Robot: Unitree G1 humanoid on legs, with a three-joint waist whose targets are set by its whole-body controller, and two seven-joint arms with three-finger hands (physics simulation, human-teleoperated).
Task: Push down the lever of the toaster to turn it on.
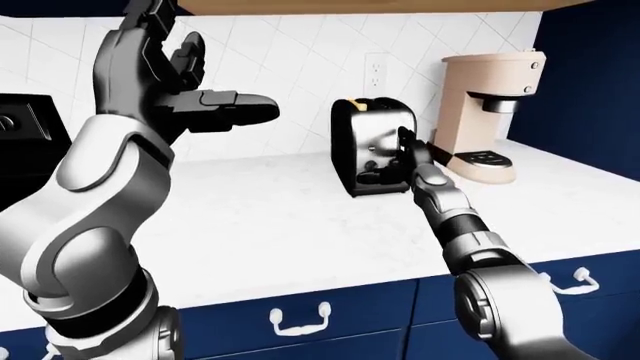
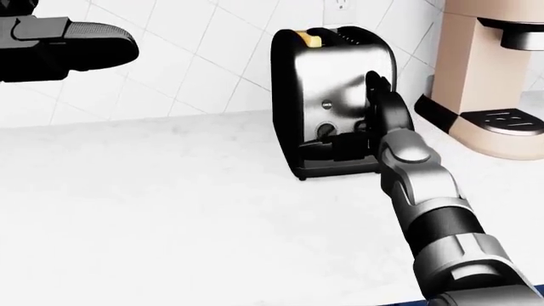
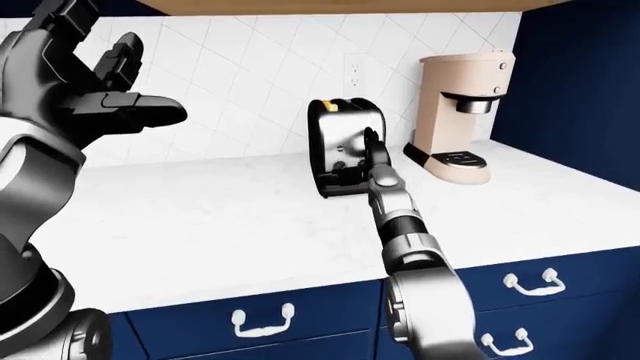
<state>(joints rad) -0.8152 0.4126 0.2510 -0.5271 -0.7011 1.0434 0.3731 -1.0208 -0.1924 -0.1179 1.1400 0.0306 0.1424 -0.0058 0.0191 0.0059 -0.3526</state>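
Observation:
A chrome and black toaster (image 2: 327, 95) stands on the white counter (image 2: 170, 191) against the tiled wall, with something yellow in its top slot. My right hand (image 2: 374, 121) reaches across the toaster's near face, its dark fingers (image 2: 379, 95) against the panel low down by the knobs. The lever itself is hidden behind the hand. My left hand (image 1: 170, 82) is raised high at the left of the eye views, fingers spread and empty, far from the toaster.
A beige coffee maker (image 1: 490, 105) stands just right of the toaster. A wall outlet (image 1: 376, 71) is above the toaster. A black appliance (image 1: 25, 127) sits at the left edge. Blue drawers with white handles (image 1: 300, 319) run below the counter.

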